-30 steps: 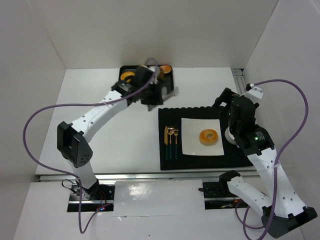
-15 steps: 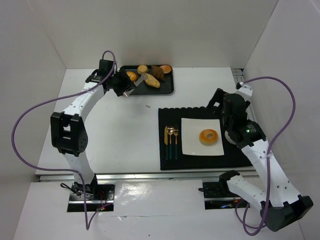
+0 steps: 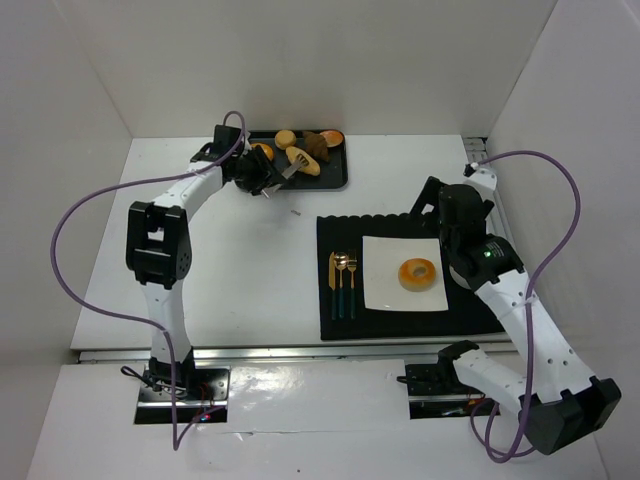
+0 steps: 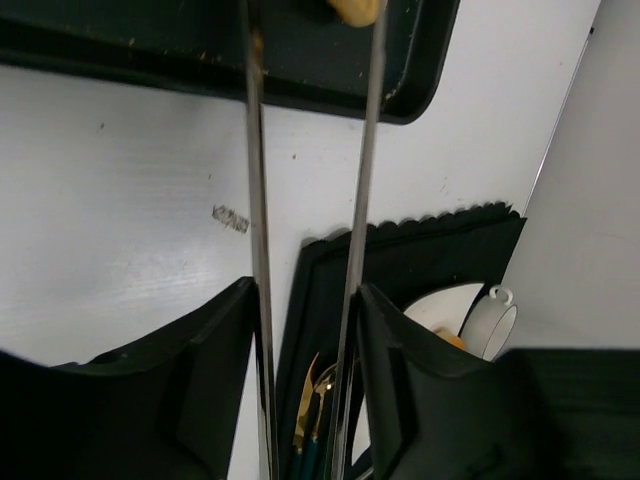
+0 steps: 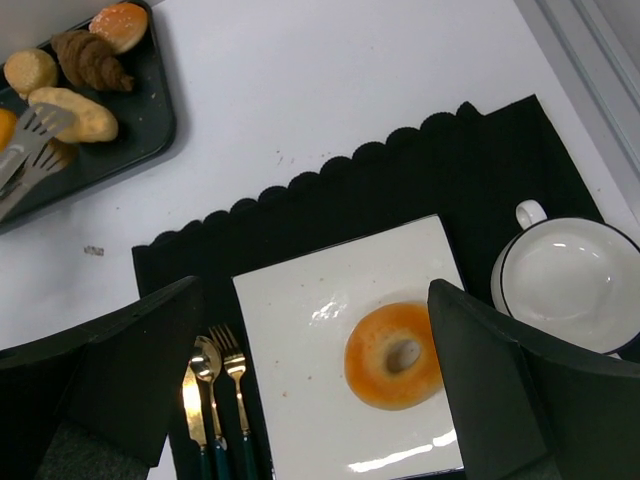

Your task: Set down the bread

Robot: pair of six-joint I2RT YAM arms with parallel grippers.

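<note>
A black tray [image 3: 335, 178] at the back holds several breads: a long roll [image 3: 303, 160], a round bun [image 3: 286, 138], a dark croissant [image 3: 316, 145] and an orange bun [image 3: 334, 137]. My left gripper [image 3: 252, 173] is shut on metal tongs [image 3: 283, 174], whose tips lie by the long roll. In the left wrist view the gripper [image 4: 305, 300] grips the tongs' two arms [image 4: 257, 200], which reach over the tray [image 4: 150, 60]. A bagel [image 3: 417, 272] lies on the white plate [image 3: 385, 290]. My right gripper [image 5: 315, 330] is open and empty behind the plate [image 5: 300, 360] and bagel [image 5: 392, 355].
A black placemat [image 3: 340, 330] holds the plate, gold cutlery [image 3: 342, 283] on its left and a white cup [image 5: 570, 280] on its right. A small scrap [image 3: 296, 211] lies on the white table between tray and mat. White walls enclose the table.
My left gripper swung with the tongs from the tray's right front to its left side and now points them at the long roll. My right arm shifted slightly down and left. The bagel stayed put.
</note>
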